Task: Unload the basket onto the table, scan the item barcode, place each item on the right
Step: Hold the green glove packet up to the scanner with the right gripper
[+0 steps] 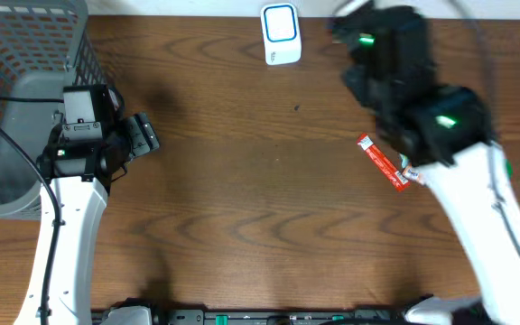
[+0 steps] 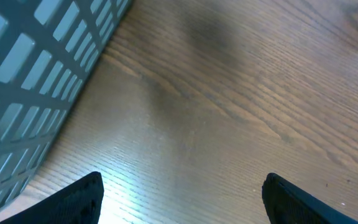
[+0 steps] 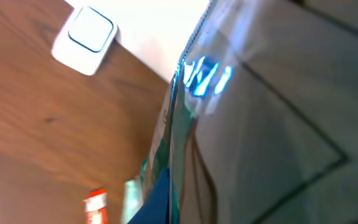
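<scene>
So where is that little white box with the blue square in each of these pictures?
Overhead: the white box sits at the top edge, just right of middle.
Left wrist: not in it; only the grey basket and wood.
Right wrist: upper left corner, left of the shiny packet filling the frame.
Shared landmark: the brown table, under everything in all three.

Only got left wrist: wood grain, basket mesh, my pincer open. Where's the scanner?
Observer: The scanner sits at the far edge of the table, near the middle.
Operator: Right arm?
Observer: The right pincer is just right of the scanner.
Operator: Holding the item?
Observer: A shiny pack fills the right wrist view, close to the lens; the grip itself is hidden.
</scene>
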{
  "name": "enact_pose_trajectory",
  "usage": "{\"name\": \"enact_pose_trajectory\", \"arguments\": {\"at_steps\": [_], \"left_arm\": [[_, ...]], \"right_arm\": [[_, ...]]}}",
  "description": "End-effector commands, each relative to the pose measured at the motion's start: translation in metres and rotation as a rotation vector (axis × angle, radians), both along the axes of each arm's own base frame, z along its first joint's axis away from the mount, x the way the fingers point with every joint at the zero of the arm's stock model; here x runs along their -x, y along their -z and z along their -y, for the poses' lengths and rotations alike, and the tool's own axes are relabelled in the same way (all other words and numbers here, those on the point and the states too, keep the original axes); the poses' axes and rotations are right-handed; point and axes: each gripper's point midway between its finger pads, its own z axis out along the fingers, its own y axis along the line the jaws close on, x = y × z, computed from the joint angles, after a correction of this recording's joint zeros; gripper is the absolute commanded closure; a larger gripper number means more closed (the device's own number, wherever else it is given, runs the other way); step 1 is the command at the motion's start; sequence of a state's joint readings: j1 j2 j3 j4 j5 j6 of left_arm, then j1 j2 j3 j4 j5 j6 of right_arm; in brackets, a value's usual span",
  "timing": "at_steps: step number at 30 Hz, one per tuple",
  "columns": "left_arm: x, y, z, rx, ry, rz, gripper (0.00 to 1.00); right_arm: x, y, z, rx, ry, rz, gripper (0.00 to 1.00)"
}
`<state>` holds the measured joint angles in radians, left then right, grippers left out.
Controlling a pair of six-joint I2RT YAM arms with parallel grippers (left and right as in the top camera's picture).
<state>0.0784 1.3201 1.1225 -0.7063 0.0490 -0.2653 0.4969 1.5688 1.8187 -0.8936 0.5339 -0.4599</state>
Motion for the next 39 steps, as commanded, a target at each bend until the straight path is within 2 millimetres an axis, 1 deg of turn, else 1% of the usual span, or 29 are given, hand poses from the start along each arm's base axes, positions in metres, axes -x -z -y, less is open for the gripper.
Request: {"name": "enact_pose_trajectory", "arguments": {"at_steps": [1,2,3,5,7,8,9,10,13,15,17,20,22,26,29,32,36,39], "left_arm": [[0.0,0.001,-0.003,-0.006,-0.01,-0.004,0.16],[0.0,0.001,-0.003,-0.006,-0.01,-0.004,0.16],[0.0,0.001,-0.003,-0.007,-0.01,-0.004,0.16],[0.0,0.001,-0.003,-0.006,-0.01,-0.004,0.16],[0.0,0.001,-0.003,-0.006,-0.01,-0.003,0.16],[0.0,0.001,-0.003,-0.006,-0.01,-0.004,0.16],[0.0,0.001,-0.003,-0.006,-0.01,-0.004,0.16],[0.0,0.001,-0.003,-0.006,-0.01,-0.004,0.16],[0.0,0.001,-0.003,-0.006,-0.01,-0.004,0.16],[0.0,0.001,-0.003,-0.007,-0.01,-0.004,0.16],[0.0,0.001,-0.003,-0.007,-0.01,-0.004,0.16],[0.0,0.001,-0.003,-0.007,-0.01,-0.004,0.16],[0.0,0.001,-0.003,-0.006,-0.01,-0.004,0.16],[0.0,0.001,-0.003,-0.007,-0.01,-0.004,0.16],[0.0,0.001,-0.003,-0.006,-0.01,-0.004,0.16],[0.0,0.001,-0.003,-0.007,-0.01,-0.004,0.16],[0.0,0.001,-0.003,-0.006,-0.01,-0.004,0.16],[0.0,0.001,-0.003,-0.007,-0.01,-0.004,0.16]], "right_arm": [[-0.028,0.005,-0.003,0.434,0.024,0.024,0.99],[-0.046,0.018,-0.025,0.554,-0.056,0.015,0.99],[-0.058,0.028,-0.04,0.611,-0.099,0.017,0.99],[-0.086,0.044,-0.067,0.668,-0.118,0.07,0.99],[-0.11,0.062,-0.083,0.715,-0.12,0.104,0.99],[-0.122,0.076,-0.091,0.736,-0.124,0.116,0.99],[-0.128,0.084,-0.094,0.747,-0.127,0.118,0.99],[-0.139,0.099,-0.099,0.766,-0.134,0.124,0.99],[-0.16,0.132,-0.107,0.828,-0.155,0.128,0.99],[-0.173,0.15,-0.114,0.831,-0.165,0.161,0.99],[-0.187,0.171,-0.128,0.819,-0.193,0.221,0.99],[-0.196,0.192,-0.147,0.792,-0.267,0.273,0.99],[-0.199,0.216,-0.167,0.77,-0.393,0.284,0.99],[-0.199,0.226,-0.185,0.738,-0.498,0.307,0.99],[-0.2,0.227,-0.187,0.719,-0.521,0.315,0.99],[-0.204,0.227,-0.183,0.691,-0.519,0.318,0.99],[-0.21,0.228,-0.172,0.606,-0.491,0.319,0.99],[-0.215,0.228,-0.163,0.59,-0.479,0.317,0.99]]}}
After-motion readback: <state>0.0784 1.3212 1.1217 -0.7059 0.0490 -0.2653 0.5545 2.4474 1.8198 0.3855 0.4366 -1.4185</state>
